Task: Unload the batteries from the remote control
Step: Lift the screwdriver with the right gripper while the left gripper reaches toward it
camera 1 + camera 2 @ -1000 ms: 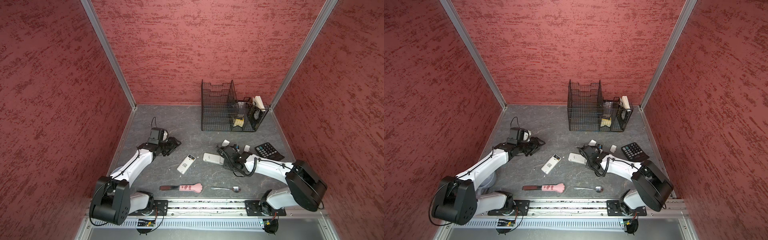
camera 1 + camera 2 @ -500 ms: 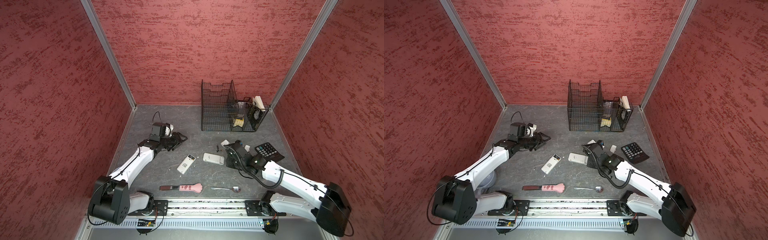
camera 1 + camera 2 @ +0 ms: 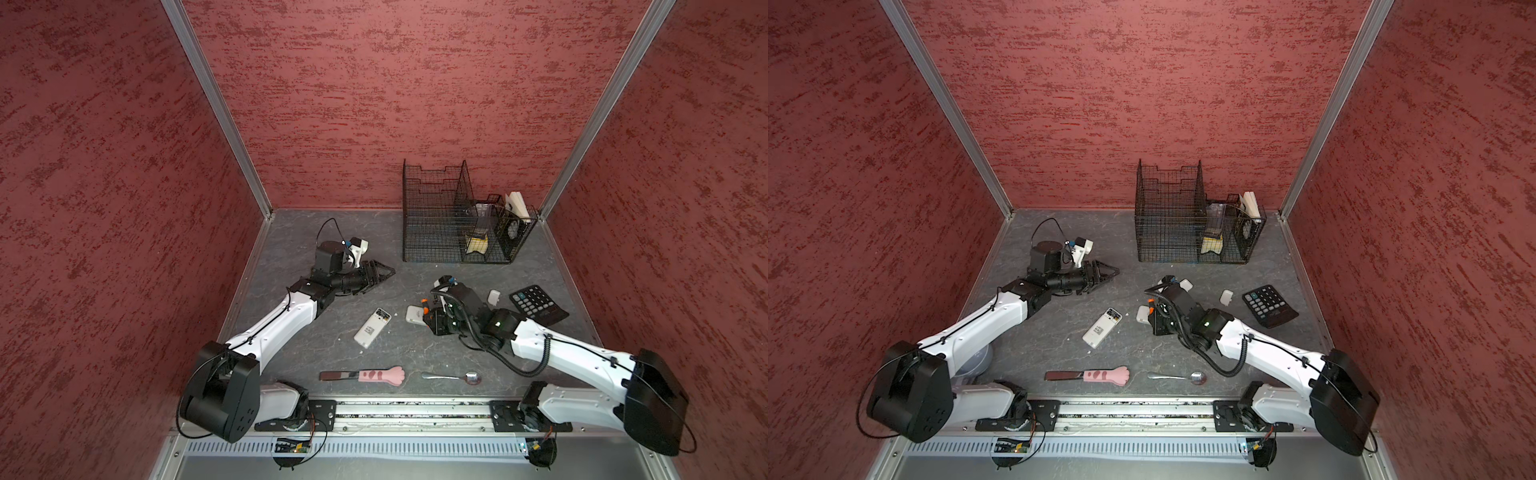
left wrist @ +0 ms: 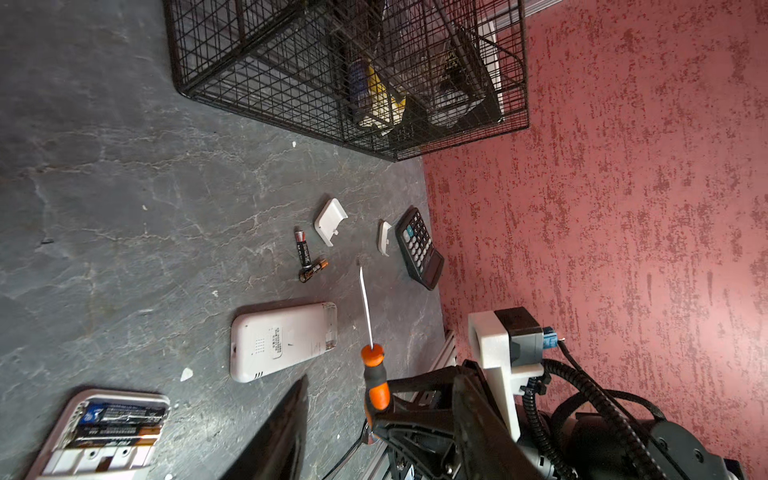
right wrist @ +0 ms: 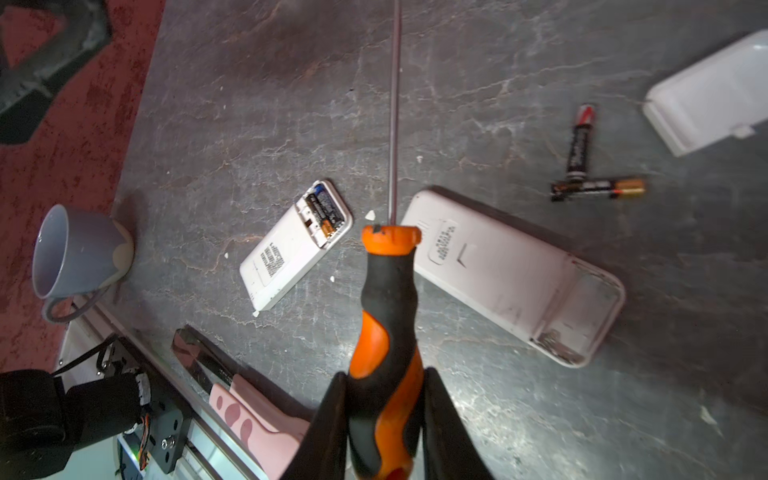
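A white remote control (image 3: 372, 328) (image 5: 286, 253) lies back up in the middle of the floor, with its compartment open and batteries (image 5: 326, 210) (image 4: 120, 419) inside. A second, empty remote (image 5: 515, 274) (image 4: 282, 340) lies to its right. Two loose batteries (image 5: 579, 141) (image 5: 598, 189) lie beyond it. My right gripper (image 5: 386, 376) (image 3: 432, 318) is shut on the orange-and-black screwdriver (image 5: 386, 332) and hangs over the empty remote, with the blade pointing away from me. My left gripper (image 3: 380, 276) (image 3: 1106, 276) is open and holds nothing, above the floor behind the remotes.
Two white battery covers (image 4: 330, 220) (image 4: 384, 237) and a black calculator (image 3: 538, 305) lie at the right. A black wire basket (image 3: 457, 216) stands at the back. Near the front edge lie a pink paw spatula (image 3: 374, 375) and a spoon (image 3: 453, 377). A grey mug (image 5: 79, 253) stands at the left.
My right gripper has risen and moved left with the screwdriver, now over the empty remote, and its arm has swung out to the right. My left gripper has moved right.
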You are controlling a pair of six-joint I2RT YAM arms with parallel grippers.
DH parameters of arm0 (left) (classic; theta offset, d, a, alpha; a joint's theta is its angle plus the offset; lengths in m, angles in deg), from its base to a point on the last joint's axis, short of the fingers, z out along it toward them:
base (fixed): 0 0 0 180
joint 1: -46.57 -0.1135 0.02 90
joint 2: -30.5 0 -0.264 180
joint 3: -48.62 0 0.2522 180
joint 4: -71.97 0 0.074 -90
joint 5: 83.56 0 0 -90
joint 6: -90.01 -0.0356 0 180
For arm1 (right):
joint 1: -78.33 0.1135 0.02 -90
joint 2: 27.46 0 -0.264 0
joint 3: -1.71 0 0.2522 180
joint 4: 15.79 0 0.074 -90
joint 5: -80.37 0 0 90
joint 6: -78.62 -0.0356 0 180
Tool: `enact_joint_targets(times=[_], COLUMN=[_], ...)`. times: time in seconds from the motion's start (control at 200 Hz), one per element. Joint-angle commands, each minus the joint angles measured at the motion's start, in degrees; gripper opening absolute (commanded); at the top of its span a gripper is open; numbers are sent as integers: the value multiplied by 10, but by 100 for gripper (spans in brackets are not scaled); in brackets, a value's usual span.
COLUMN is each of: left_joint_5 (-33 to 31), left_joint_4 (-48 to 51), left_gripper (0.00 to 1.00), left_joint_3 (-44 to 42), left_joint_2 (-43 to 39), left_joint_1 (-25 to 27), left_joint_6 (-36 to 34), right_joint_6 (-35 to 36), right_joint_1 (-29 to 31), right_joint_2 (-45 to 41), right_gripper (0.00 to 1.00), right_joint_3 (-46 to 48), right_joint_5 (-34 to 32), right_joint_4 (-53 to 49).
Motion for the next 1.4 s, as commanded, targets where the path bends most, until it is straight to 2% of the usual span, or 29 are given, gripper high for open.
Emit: enact_joint_targets(times=[0.0, 0.401, 0.897, 1.393], left_joint_5=[8, 5, -11, -32], left_joint_4=[-29, -38, -34, -38], left_gripper=[54, 52, 51, 43], left_joint_3=[-14, -23, -23, -22], left_joint_2=[-9, -15, -7, 10], left_joint_1=[2, 32, 64, 83], left_joint_6=[3, 20, 9, 2], right_joint_6=[25, 52, 58, 52], right_joint_1=[13, 21, 22, 21], right_joint_2=[6, 35, 52, 57], right_gripper=[7, 5, 3, 3], right_joint_3=[-35, -81, -98, -105], right_joint_5=[22, 17, 18, 25], right_joint_4=[45, 38, 61, 84])
